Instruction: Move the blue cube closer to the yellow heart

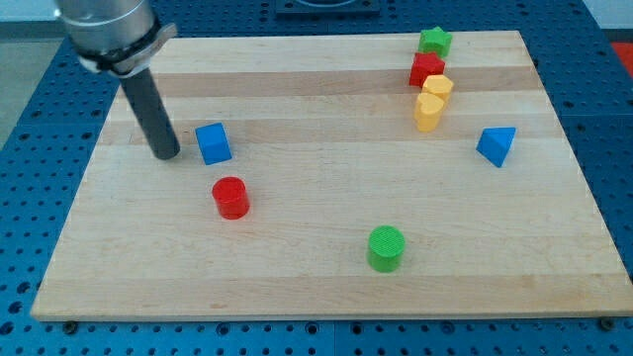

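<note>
The blue cube (213, 143) sits at the view's left of the wooden board (326, 287). My tip (167, 155) rests on the board just to the left of the blue cube, with a small gap between them. Two yellow blocks stand at the view's upper right: one (428, 112) looks like the yellow heart, and another yellow block (437, 87) touches it from above. The blue cube is far to the left of both.
A red cylinder (230, 197) lies just below the blue cube. A green cylinder (386, 247) is at lower centre. A red block (426, 69) and a green star (434, 42) stand above the yellow blocks. A blue triangular block (497, 145) is at the right.
</note>
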`<state>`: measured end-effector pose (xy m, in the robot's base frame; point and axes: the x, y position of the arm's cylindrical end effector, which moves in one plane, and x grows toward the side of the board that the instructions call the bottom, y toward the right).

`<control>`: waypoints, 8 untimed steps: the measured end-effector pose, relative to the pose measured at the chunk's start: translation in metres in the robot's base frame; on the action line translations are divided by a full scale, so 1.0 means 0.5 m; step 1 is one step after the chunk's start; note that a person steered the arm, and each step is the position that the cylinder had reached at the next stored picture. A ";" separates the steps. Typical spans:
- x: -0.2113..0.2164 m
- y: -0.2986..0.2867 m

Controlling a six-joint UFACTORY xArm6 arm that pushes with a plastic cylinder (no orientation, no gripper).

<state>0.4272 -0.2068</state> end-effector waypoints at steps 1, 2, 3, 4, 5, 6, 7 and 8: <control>-0.003 0.000; -0.037 0.021; -0.039 0.021; -0.039 0.047; -0.039 0.125; -0.039 0.180; -0.017 0.200; 0.023 0.199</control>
<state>0.4388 -0.1071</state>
